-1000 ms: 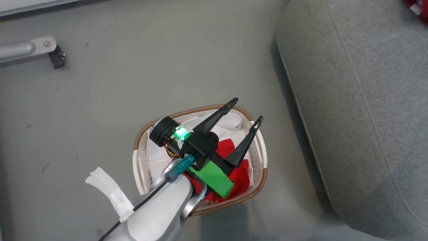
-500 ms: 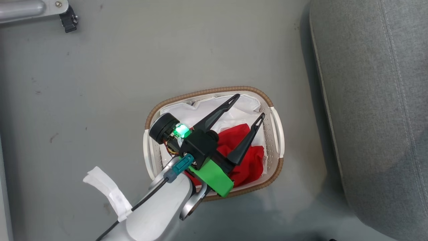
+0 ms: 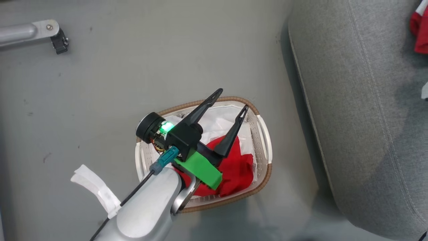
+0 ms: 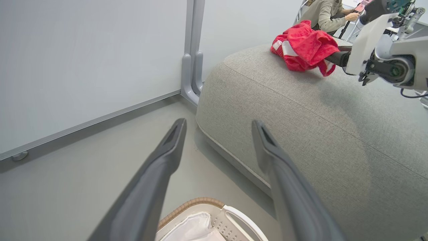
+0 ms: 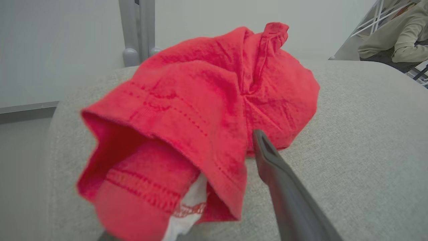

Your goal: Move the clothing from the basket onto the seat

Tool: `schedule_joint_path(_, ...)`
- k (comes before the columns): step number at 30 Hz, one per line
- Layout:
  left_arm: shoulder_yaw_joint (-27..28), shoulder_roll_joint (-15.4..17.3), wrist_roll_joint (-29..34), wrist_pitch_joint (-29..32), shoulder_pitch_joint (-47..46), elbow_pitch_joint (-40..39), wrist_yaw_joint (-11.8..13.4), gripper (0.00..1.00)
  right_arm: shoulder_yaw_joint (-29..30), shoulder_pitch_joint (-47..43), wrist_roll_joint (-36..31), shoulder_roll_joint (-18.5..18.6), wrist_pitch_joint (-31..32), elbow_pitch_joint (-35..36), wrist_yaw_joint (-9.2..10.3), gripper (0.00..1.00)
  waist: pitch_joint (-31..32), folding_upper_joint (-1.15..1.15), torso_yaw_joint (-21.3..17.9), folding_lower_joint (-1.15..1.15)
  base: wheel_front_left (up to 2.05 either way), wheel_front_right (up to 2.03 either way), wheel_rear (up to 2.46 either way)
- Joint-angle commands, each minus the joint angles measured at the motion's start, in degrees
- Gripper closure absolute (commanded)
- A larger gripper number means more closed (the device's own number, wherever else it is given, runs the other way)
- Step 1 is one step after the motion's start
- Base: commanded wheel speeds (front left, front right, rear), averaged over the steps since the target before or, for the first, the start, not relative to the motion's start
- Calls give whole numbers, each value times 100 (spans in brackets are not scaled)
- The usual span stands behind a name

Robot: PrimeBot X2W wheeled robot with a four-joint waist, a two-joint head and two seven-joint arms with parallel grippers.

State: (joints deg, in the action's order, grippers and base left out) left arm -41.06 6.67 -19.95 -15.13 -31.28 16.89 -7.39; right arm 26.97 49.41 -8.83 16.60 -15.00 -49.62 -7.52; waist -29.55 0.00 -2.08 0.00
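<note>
The basket (image 3: 264, 134), cream with a brown woven rim, stands on the floor left of the seat (image 3: 361, 117). Red clothing (image 3: 237, 170) lies inside it on a white liner. My left gripper (image 3: 232, 98) hangs open above the basket, its fingers empty and pointing over the far rim; its wrist view shows the basket rim (image 4: 190, 205) below. More red clothing (image 4: 302, 45) lies on top of the seat (image 4: 301, 110), with my right gripper (image 4: 336, 58) against it. In the right wrist view that clothing (image 5: 207, 100) hides one finger of my right gripper (image 5: 217, 134), whose one visible finger (image 5: 284, 190) stands wide.
A metal leg with a black foot (image 3: 50, 31) reaches in at the far left of the floor. A pale wall panel and grey post (image 4: 192, 67) stand behind the seat. A person (image 5: 394, 43) sits beyond the seat's far side.
The head camera has swung, so the whole picture has shifted. My left gripper stays open above the basket, with the red clothing still lying in it.
</note>
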Motion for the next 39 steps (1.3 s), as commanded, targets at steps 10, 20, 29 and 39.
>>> schedule_joint_path(10,767,-44,-36,-4,519,77,-11,0,-801,-625,431,-72,-27,312,6,0,1135,0,-157,0,0,0,0)
schedule_joint_path(20,1394,-168,-45,-3,1131,174,-12,0,-1562,-815,765,-102,-27,501,6,0,1907,0,98,0,0,0,0)
schedule_joint_path(29,2001,-264,-24,-3,1516,238,45,0,-2074,-972,1046,-326,-28,682,6,0,2261,0,341,0,0,0,0)
schedule_joint_path(39,3062,-344,117,-3,2006,90,250,0,-2223,-1531,1294,-1072,-28,1496,6,0,2279,0,267,0,0,0,0)
